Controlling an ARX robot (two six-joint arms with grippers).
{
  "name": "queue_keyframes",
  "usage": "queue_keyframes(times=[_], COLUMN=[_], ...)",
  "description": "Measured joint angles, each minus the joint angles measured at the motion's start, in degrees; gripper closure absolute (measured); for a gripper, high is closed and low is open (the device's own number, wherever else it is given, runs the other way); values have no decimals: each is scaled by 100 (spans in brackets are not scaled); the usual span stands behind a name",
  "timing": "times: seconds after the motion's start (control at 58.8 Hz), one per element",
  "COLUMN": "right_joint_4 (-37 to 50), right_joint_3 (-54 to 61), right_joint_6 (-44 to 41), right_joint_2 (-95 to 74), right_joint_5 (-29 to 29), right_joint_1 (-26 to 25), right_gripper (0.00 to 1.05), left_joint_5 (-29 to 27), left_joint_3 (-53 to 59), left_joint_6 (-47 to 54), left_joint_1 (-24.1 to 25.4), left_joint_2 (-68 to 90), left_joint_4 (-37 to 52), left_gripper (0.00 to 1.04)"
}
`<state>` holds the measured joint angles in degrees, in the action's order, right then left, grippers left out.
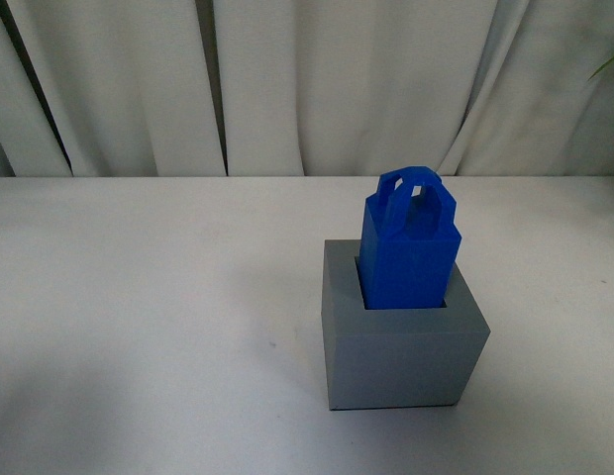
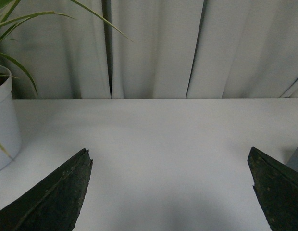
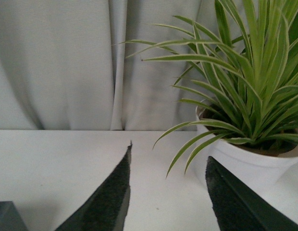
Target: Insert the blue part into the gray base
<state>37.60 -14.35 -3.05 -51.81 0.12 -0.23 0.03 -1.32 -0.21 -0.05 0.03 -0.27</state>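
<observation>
The blue part (image 1: 409,259) stands in the gray base (image 1: 401,341), possibly not fully seated. Both my left hand (image 2: 170,192) and right hand (image 3: 168,192) are released; a careless nudge could tip it.

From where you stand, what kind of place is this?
Probably a staged indoor test setup: a bare white table against a pale curtain, a potted plant at each side, and only the blue part standing in the gray base.

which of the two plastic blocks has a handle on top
The bright blue plastic prism, standing in the matte gray plastic cube; the cube's top has only a square recess.
</observation>
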Motion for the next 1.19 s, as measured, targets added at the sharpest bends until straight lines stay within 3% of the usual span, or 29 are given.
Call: queue_keyframes(times=[0.238, 1.191], right_joint_4=[-138, -1759], right_joint_3=[595, 1405], right_joint_6=[201, 234], right_joint_2=[675, 3200], right_joint_5=[-15, -15], right_joint_1=[11, 13], right_gripper=[103, 103], left_joint_5=[-4, -2], left_joint_3=[0, 0], left_joint_6=[0, -2], left_joint_1=[0, 0], left_joint_2=[0, 0], left_joint_4=[0, 0], left_gripper=[6, 6])
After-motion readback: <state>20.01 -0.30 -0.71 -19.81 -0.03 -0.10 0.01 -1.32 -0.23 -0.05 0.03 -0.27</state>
